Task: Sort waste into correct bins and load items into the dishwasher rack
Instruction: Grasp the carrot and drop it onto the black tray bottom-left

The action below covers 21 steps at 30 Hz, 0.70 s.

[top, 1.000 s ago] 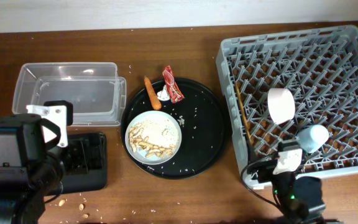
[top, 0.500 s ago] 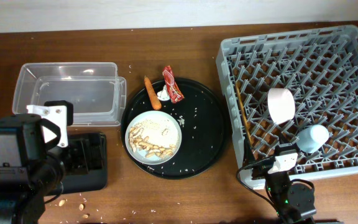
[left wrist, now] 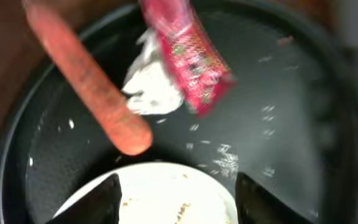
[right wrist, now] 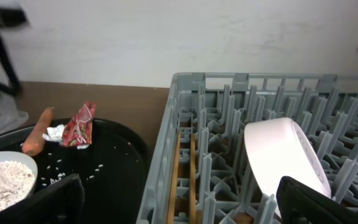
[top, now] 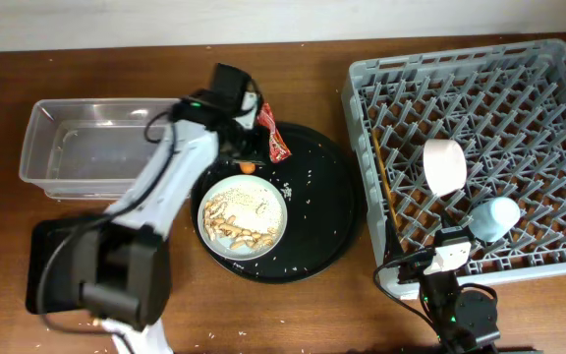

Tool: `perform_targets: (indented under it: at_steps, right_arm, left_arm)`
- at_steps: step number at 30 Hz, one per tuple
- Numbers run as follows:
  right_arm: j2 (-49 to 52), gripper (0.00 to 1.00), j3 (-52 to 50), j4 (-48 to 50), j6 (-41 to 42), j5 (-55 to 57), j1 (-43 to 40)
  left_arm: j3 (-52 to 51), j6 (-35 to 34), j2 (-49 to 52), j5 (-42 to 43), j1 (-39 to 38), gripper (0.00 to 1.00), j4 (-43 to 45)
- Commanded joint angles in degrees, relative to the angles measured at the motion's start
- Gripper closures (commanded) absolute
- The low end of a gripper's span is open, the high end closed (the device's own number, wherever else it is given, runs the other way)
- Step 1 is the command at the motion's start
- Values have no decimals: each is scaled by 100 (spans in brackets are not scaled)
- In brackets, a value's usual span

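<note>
My left gripper is open and empty, low over the back of the round black tray. Its fingers straddle the far rim of the pale plate of rice and scraps. Just beyond lie the carrot, the white tissue and the red wrapper. In the overhead view my arm hides the tissue and most of the carrot. My right gripper is open and empty at the front edge of the grey rack. The rack holds the white bowl, blue cup and chopsticks.
The clear tub stands at the back left. The flat black tray lies at the front left under my left arm's base. The round black tray has loose rice grains scattered on it.
My left arm has swung from the front left out over the back of the round tray, uncovering part of the flat black tray. The right arm has barely moved.
</note>
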Motion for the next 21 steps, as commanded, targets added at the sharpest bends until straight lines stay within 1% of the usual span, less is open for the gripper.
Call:
perform_targets:
  at_steps: [1, 2, 3, 6, 8, 9, 10, 11, 13, 14, 15, 17, 18, 19, 20, 21]
  right_arm:
    - [-26, 2, -52, -9, 33, -9, -20]
    - [-26, 2, -52, -9, 33, -9, -20]
    - [-26, 2, -52, -9, 33, -9, -20]
    - [-24, 2, -52, -9, 33, -9, -20]
    - [-26, 2, -52, -9, 33, -9, -20]
    - [-24, 2, -52, -9, 33, -9, -20]
    - [-26, 2, -52, -9, 33, -9, -20]
    - [-26, 2, -52, -9, 33, -9, -20]
    - [-26, 2, -52, -9, 33, -9, -20]
    - [-26, 2, -52, -9, 33, -9, -20]
    - [-26, 2, -52, -9, 33, -9, -20]
    - [-26, 2, -52, -9, 33, -9, -20]
    - [-24, 2, -52, -9, 33, -9, -20]
    - [-24, 2, -52, -9, 33, -9, -20]
    - [-24, 2, -52, -9, 33, -9, -20]
    - [-26, 2, -52, -9, 33, -9, -20]
  left_arm:
    - [15, -1427, 796, -1217, -48, 51, 254]
    - [15, -1556, 1003, -1209, -37, 51, 380]
    - [15, -1582, 1182, -1209, -37, 53, 472]
    - [15, -1580, 1572, -1211, -37, 54, 658]
    - [39, -1582, 1576, -1158, -26, 85, 732]
    - [111, -1580, 1534, -1132, -15, 89, 678]
    - [372, -1582, 1362, -1102, 52, 92, 321]
    - [850, -1580, 979, -1104, 175, 98, -249]
    - [1388, -1580, 413, -1108, 254, 98, -1010]
    - [1443, -1582, 70, -1106, 313, 99, -1364]
    - [1443, -1668, -267, -1154, 402, 99, -1812]
    - [1440, -2216, -907, -1722, 669, 99, -3101]
    - [1440, -2352, -1095, -1908, 831, 99, -3587]
    - [1410, -2452, -1274, -2024, 1152, 99, -4096]
    - [1141, -2465, -1458, -1998, 1528, 99, -4277]
    - [448, -2581, -1744, -1954, 1902, 99, -4140]
